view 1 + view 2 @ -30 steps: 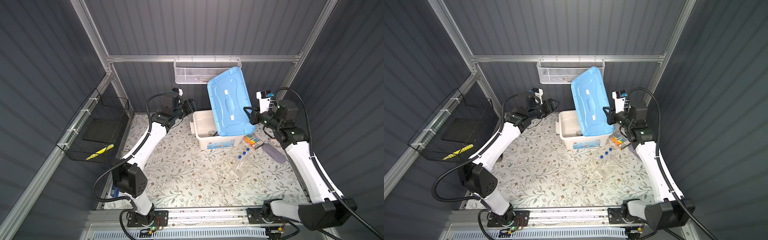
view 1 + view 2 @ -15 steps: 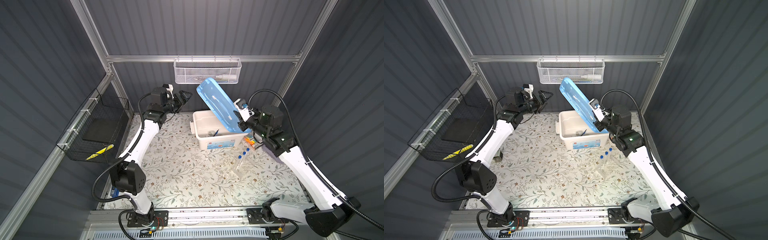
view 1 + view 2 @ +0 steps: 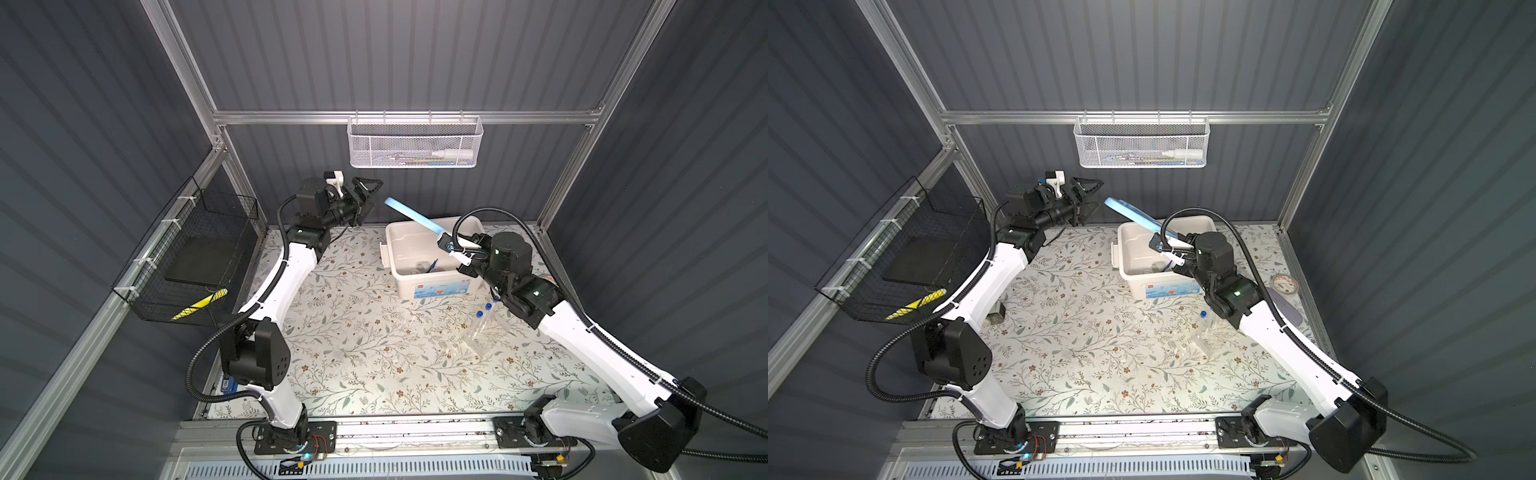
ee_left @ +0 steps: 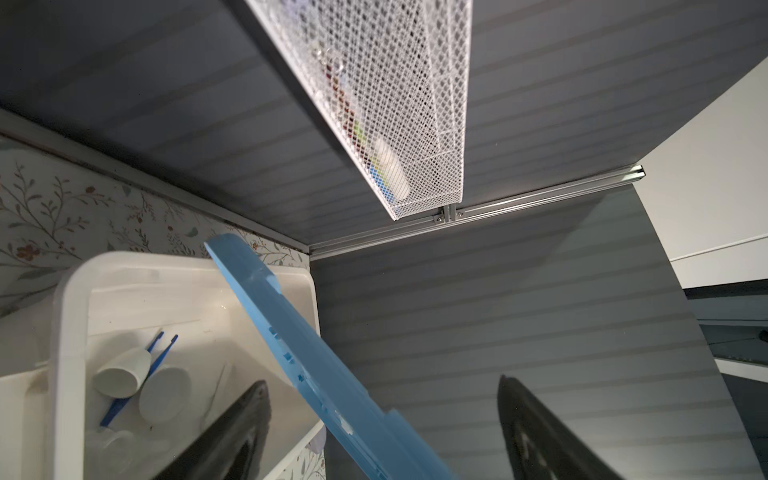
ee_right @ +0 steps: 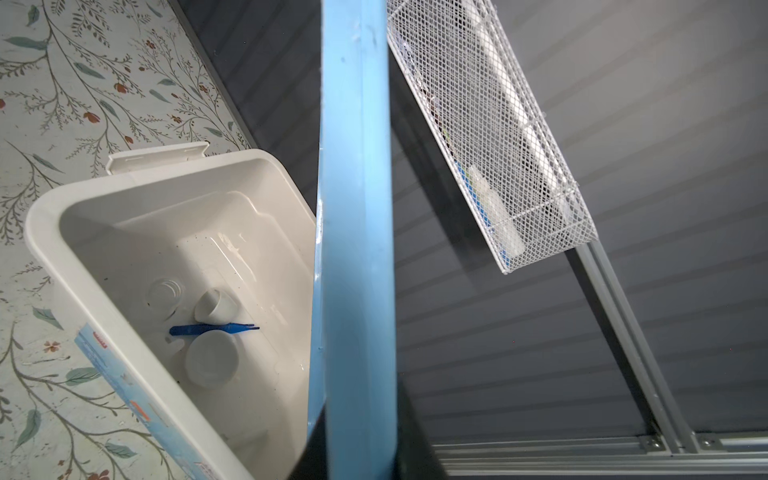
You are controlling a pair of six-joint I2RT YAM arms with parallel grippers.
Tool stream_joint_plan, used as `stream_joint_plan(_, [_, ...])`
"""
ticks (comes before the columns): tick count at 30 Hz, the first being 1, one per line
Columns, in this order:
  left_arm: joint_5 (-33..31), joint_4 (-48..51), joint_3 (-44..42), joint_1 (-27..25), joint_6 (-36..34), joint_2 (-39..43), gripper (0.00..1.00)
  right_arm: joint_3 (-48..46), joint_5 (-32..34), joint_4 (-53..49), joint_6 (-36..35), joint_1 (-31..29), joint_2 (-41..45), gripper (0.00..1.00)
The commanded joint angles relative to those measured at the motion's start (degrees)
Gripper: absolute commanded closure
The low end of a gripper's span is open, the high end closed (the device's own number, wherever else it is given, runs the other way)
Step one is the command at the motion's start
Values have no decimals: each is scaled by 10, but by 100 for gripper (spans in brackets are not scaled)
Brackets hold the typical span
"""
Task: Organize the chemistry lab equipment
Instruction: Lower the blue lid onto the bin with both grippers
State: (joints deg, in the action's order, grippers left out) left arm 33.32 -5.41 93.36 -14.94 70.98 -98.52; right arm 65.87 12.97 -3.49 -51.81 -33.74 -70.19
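One second ago to now, we see blue lid (image 3: 415, 218) swung from face-on to edge-on, left gripper (image 3: 369, 197) raised a little, jaws apart, empty. Right gripper (image 3: 448, 246) clamped on lid's low end; lid slants up over white bin (image 3: 392, 232) toward left gripper. Tweezers (image 5: 214, 329), dishes (image 5: 212, 361) lie inside bin. Blue-capped tubes (image 3: 482, 313) sit on table (image 3: 353, 332) beside right forearm, well apart from left gripper.
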Motion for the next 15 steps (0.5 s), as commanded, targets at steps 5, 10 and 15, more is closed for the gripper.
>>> stream_joint_plan(5, [30, -22, -71, -4, 41, 53, 16, -41, 61, 123, -73, -30, -5, 94])
stream_joint_plan(10, [35, -31, -95, -4, 48, 61, 20, -63, 61, 143, -86, -43, -5, 94])
stream_joint_plan(15, [53, -46, -109, -4, 58, 56, 27, -92, 62, 162, -105, -62, -1, 93])
